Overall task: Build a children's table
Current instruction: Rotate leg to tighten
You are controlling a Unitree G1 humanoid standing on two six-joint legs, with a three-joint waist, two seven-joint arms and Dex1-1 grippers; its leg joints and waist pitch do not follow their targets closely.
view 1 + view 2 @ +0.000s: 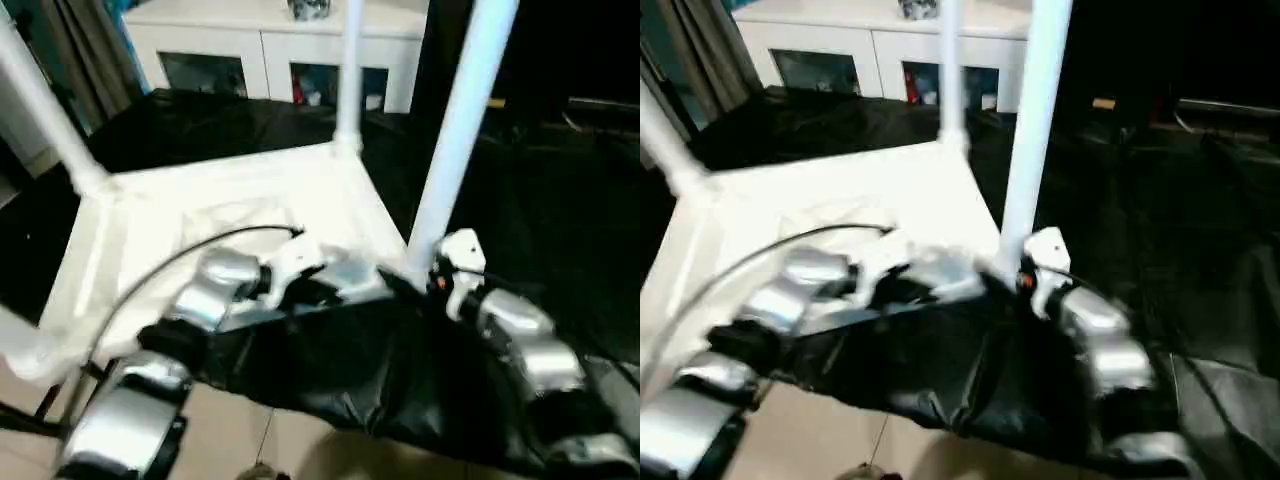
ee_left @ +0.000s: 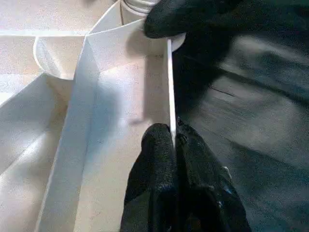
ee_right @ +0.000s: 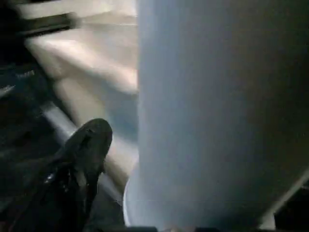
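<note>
Lying upside down on the black-covered desk [image 1: 540, 200], the tabletop [image 1: 230, 215] shows its ribbed underside in the left eye view, its near right corner at the desk's near edge. Four legs stand up from its sockets: one at the far left corner [image 1: 40, 105], one at the far right corner [image 1: 348, 70], one at the near right corner [image 1: 458, 130], and one at the near left corner, partly out of view. The left hand [image 1: 330, 290] reaches to the tabletop's near rim, close to that near right corner. The right hand [image 1: 425, 272] sits at the base of the near right leg. A white cabinet [image 1: 270, 50] stands beyond the desk's far edge, and tiled floor [image 1: 260, 440] shows below the near edge.

The right eye view shows the same layout, the near right leg [image 1: 1035, 120] rising just beside the right hand [image 1: 1012, 272].

In the left wrist view, the left hand [image 2: 173, 137] is clamped on the tabletop's thin rim [image 2: 170, 87], one finger on each side. A black fingertip [image 2: 169, 21] of the other hand rests against the corner socket [image 2: 140, 6] further along.

In the right wrist view, the leg [image 3: 217, 111] looms close, one black finger [image 3: 89, 145] beside it; whether the right hand grips it I cannot tell.
</note>
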